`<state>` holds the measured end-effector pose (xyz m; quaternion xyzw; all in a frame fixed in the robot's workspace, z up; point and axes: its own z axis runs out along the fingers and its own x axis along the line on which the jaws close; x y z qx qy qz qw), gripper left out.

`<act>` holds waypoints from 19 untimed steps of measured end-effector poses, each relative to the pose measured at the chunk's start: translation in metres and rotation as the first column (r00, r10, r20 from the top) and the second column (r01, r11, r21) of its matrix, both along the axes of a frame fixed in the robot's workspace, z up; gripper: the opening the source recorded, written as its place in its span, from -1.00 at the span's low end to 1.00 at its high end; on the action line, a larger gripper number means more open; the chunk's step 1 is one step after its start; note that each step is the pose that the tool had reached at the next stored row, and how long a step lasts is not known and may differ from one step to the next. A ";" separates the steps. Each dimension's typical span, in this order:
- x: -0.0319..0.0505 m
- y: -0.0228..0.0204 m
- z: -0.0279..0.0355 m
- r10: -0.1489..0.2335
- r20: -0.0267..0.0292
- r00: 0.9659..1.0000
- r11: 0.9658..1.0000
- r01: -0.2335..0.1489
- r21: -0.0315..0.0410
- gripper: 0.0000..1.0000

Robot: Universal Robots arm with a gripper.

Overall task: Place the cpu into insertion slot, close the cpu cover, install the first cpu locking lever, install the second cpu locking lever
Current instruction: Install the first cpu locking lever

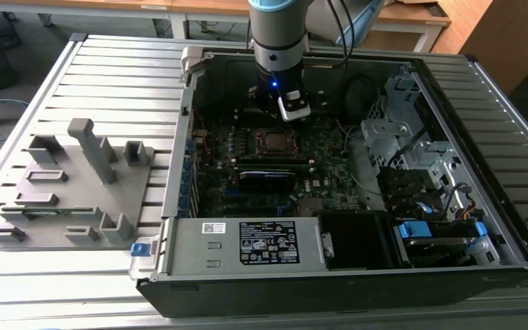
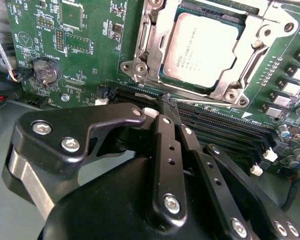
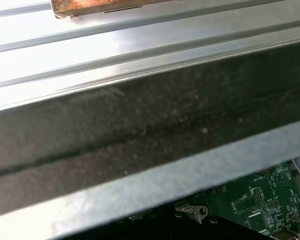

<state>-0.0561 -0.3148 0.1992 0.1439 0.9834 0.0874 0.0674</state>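
Since the cpu (image 2: 200,47) already sits in the insertion slot (image 1: 273,141) with the cpu cover (image 2: 147,47) flat over its edges pinning it, the claw (image 1: 293,110) hangs empty, fingers (image 2: 165,150) together, slot at 7 o'clock from it in the exterior view. Second wrist view shows that seating; first wrist view catches case wall (image 3: 140,135) and a sliver of motherboard (image 3: 250,200).

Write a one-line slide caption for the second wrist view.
Shut gripper hovers by the memory slots, beside the cpu seated and framed by the cpu cover.
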 end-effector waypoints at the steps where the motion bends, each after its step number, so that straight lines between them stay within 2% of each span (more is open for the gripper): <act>1: -0.0001 0.0002 -0.0002 -0.001 0.000 1.000 1.000 0.001 0.000 -0.79; 8: -0.0004 0.0021 -0.0008 -0.001 0.000 1.000 1.000 0.001 0.000 -0.79; 10: -0.0005 0.0021 -0.0008 -0.001 0.002 1.000 1.000 0.001 0.000 -0.79; 13: -0.0005 0.0022 -0.0009 -0.001 0.010 1.000 1.000 0.001 0.000 -0.79; 19: -0.0005 0.0021 -0.0009 -0.001 0.011 1.000 1.000 0.001 0.000 -0.79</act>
